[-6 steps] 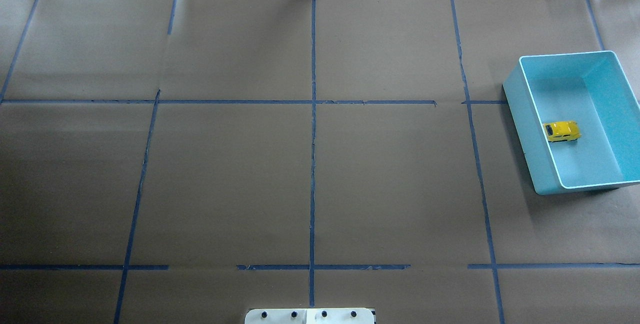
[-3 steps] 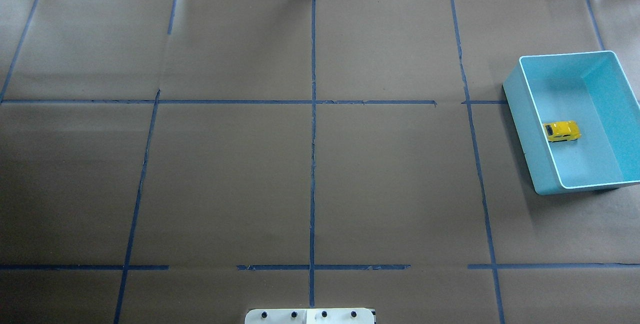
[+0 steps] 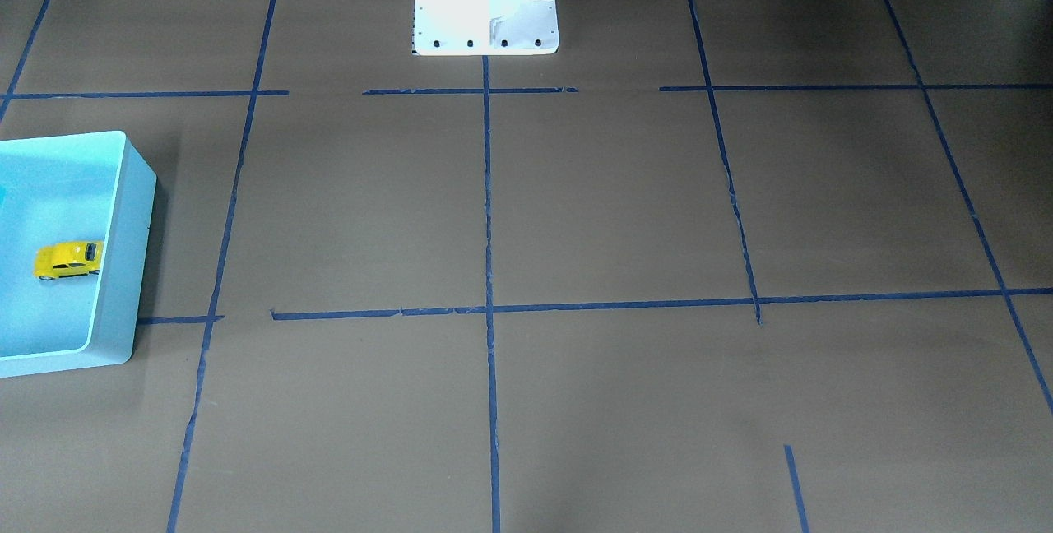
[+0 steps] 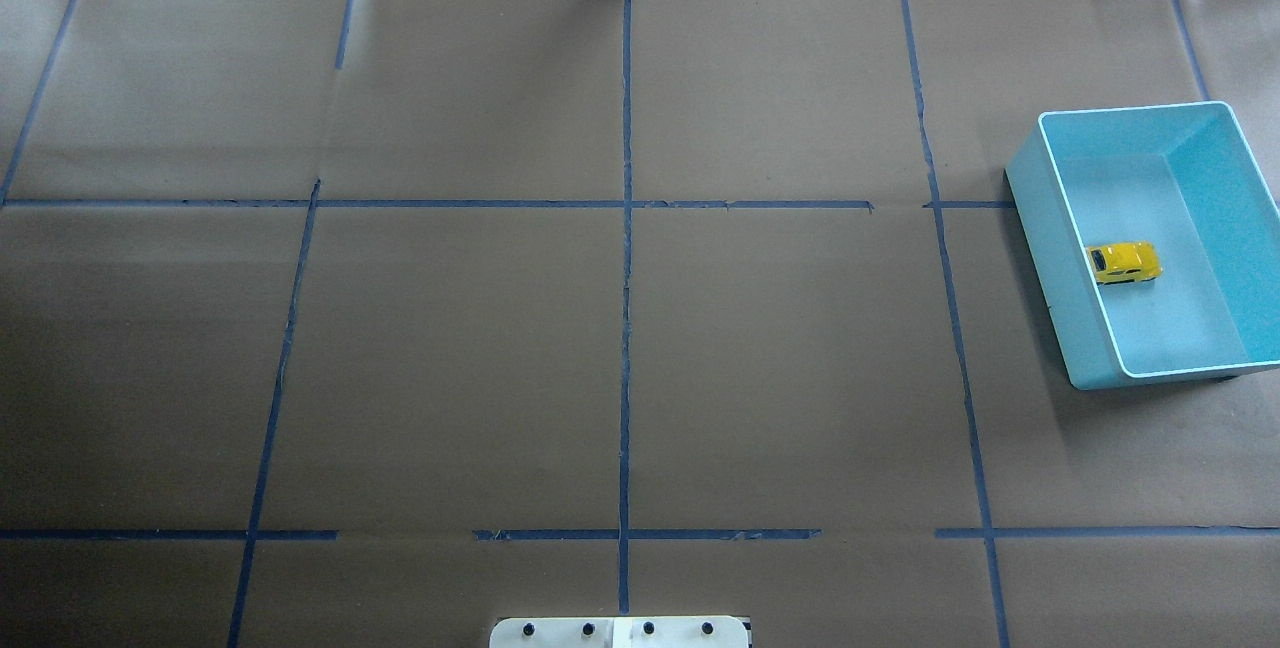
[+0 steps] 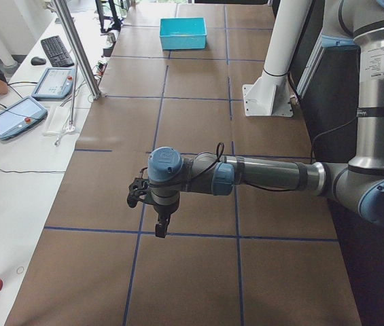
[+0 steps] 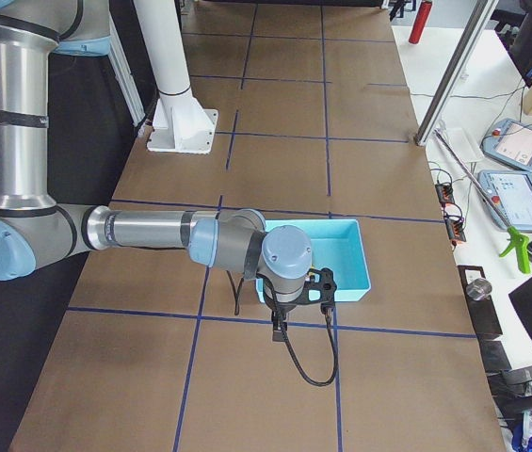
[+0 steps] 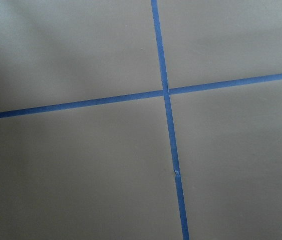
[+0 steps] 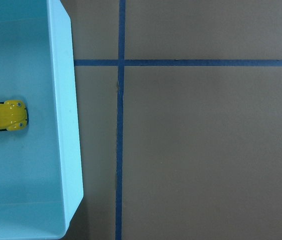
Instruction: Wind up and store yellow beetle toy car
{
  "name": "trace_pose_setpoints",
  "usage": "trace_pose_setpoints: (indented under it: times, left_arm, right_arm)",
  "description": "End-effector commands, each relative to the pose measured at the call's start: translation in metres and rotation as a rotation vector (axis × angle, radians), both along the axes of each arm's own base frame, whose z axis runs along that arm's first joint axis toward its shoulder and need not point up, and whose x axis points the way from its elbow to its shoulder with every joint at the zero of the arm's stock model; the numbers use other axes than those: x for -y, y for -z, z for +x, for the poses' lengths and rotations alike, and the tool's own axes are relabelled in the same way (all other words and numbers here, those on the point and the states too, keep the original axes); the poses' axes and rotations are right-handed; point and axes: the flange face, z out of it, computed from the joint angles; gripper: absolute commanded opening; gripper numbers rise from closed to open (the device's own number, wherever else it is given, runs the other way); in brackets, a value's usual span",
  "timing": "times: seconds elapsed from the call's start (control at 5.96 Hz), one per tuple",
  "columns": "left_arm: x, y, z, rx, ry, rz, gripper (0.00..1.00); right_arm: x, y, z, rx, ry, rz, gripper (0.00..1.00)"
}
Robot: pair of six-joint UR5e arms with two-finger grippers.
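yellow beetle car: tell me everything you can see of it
The yellow beetle toy car is tiny, glossy and bright yellow, with a rounded body, dark windows and small black wheels. It sits upright on its wheels on the floor of the turquoise bin. One end is close to the wall nearest the table's centre, and the right wrist view shows a small gap there. Only the bin floor touches it.

The car [image 4: 1124,262] looks like glossy yellow plastic. The bin [image 4: 1055,248] is smooth, matt turquoise plastic. Underneath lies matt brown paper [image 4: 450,358], faintly creased, crossed by blue tape [image 4: 625,328] with ragged edges.
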Motion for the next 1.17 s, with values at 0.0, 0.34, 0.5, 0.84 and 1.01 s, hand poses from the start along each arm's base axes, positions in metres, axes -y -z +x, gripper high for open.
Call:
trace_pose_setpoints:
  times: [0.0,0.34,0.5,0.84,1.01]
  left_arm:
    - [-0.001,0.000,0.000,0.000,-0.001,0.000,1.00]
    - [0.001,0.000,0.000,0.000,-0.001,0.001,1.00]
    - [0.001,-0.001,0.000,0.000,-0.001,0.000,1.00]
    - [0.001,-0.001,0.000,0.000,-0.002,0.001,1.00]
    - [0.001,-0.003,0.000,0.002,-0.002,-0.004,1.00]
  right_arm:
    - [0.000,-0.003,-0.001,-0.002,-0.037,-0.007,1.00]
    - [0.009,0.018,-0.026,-0.015,-0.027,-0.014,1.00]
    - [0.014,0.028,-0.048,-0.030,-0.005,-0.022,1.00]
    - [0.021,0.035,-0.063,-0.071,0.034,0.045,1.00]
    - [0.021,0.032,-0.063,-0.079,0.041,0.046,1.00]
